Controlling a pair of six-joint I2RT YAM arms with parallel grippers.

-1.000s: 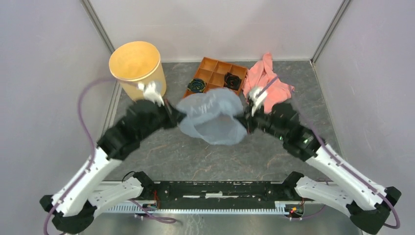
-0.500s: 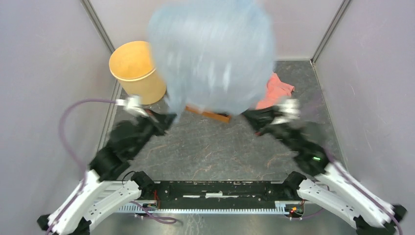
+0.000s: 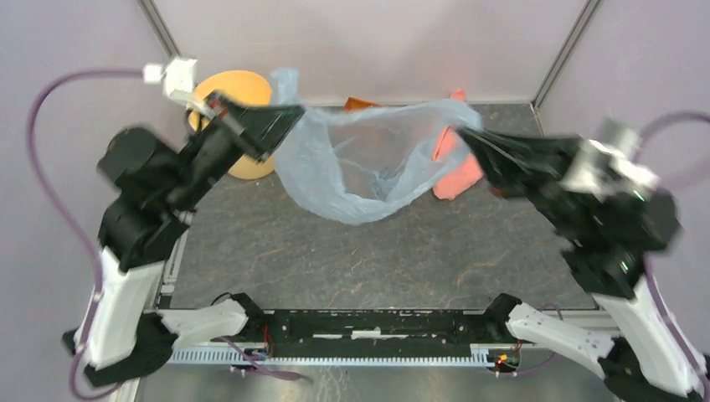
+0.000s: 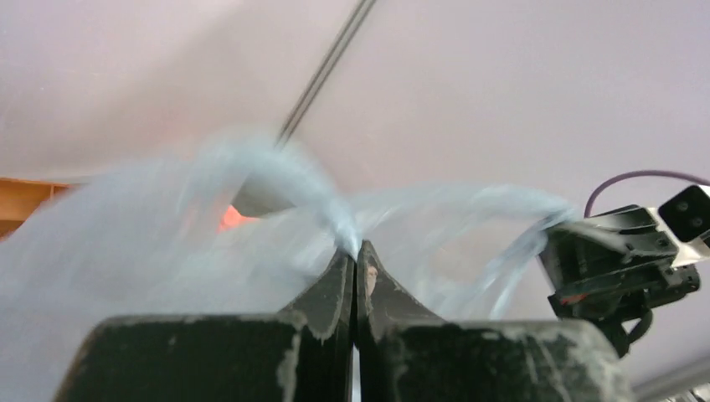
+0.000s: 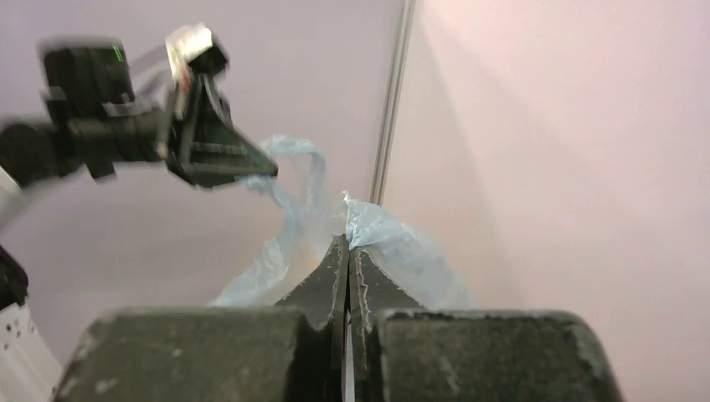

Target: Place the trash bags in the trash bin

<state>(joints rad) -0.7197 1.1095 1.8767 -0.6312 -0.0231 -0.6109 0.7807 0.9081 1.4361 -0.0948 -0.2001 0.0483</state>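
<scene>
The pale blue trash bag (image 3: 368, 163) hangs stretched in the air between both arms, its mouth spread and its body sagging toward the table. My left gripper (image 3: 295, 112) is shut on the bag's left rim, just right of the tan trash bin (image 3: 237, 86), which my left arm partly hides. On the bag's right rim my right gripper (image 3: 463, 132) is shut. The left wrist view shows blurred film (image 4: 285, 209) pinched at the left gripper (image 4: 355, 249). The right wrist view shows the bag (image 5: 368, 230) rising from the tips of the right gripper (image 5: 347, 243), with the left arm (image 5: 192, 142) beyond.
An orange compartment tray (image 3: 360, 104) lies at the back behind the bag, mostly covered by it. A pink cloth (image 3: 456, 163) lies at the back right under my right gripper. Pale lavender walls close in on the left, right and back.
The bag first billowed up toward the camera, then dropped and now hangs stretched wide. Both arms have risen and spread apart, the left toward the bin.
</scene>
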